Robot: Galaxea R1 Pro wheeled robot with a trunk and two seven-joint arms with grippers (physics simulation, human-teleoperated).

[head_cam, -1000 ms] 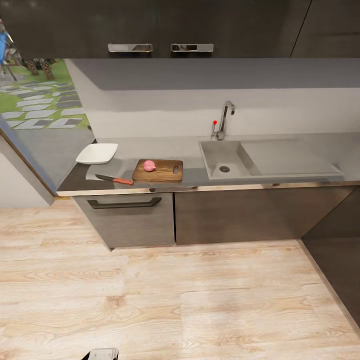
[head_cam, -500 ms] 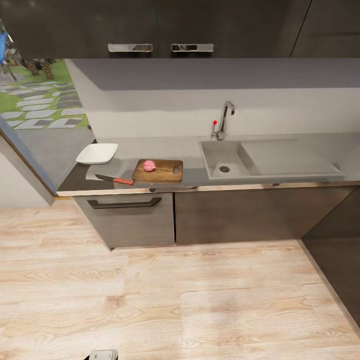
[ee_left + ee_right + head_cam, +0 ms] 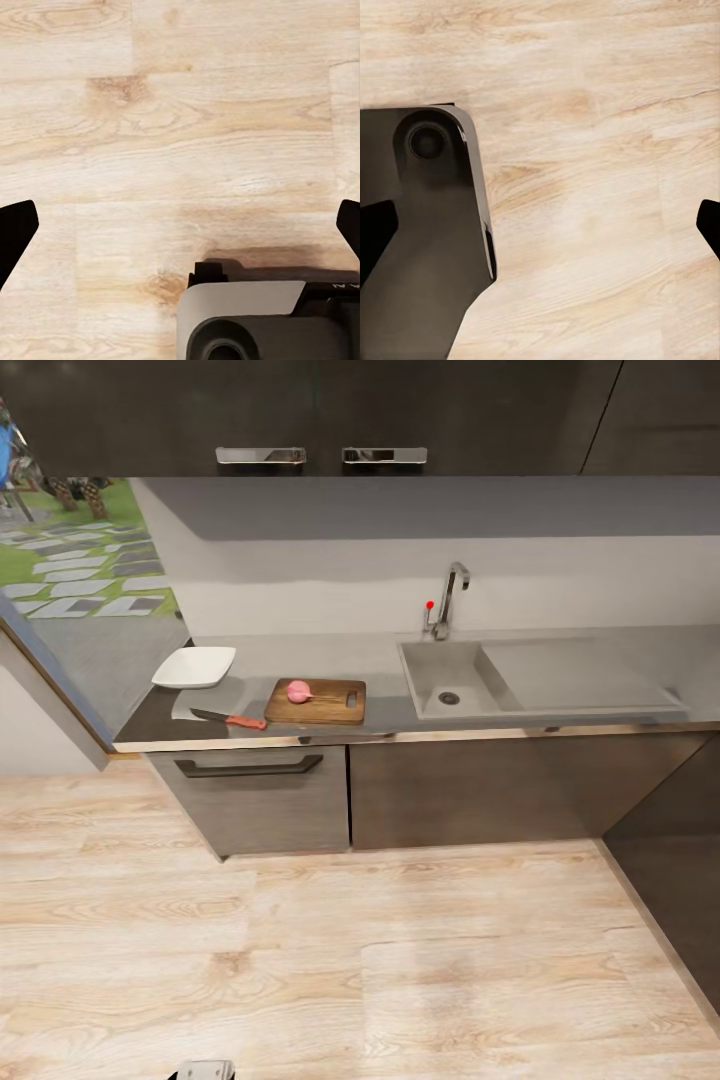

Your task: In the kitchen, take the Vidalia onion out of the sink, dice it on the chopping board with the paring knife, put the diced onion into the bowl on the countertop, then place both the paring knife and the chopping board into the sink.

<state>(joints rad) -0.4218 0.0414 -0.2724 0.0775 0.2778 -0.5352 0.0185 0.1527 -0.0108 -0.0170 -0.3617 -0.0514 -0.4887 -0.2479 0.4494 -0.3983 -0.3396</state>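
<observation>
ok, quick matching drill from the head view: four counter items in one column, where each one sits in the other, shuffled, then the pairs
Things:
1. onion
2. paring knife
3. bowl
4. tap

Places:
A. behind the sink, at the backsplash
B. on the chopping board
C. on the countertop, at its far left end
D. flat on the countertop near the front edge, left of the board

Pairs: 1-B, 2-D, 3-C, 4-A

Countertop [image 3: 385, 660]: bowl [image 3: 194, 666], chopping board [image 3: 330, 705], paring knife [image 3: 228, 718].
</observation>
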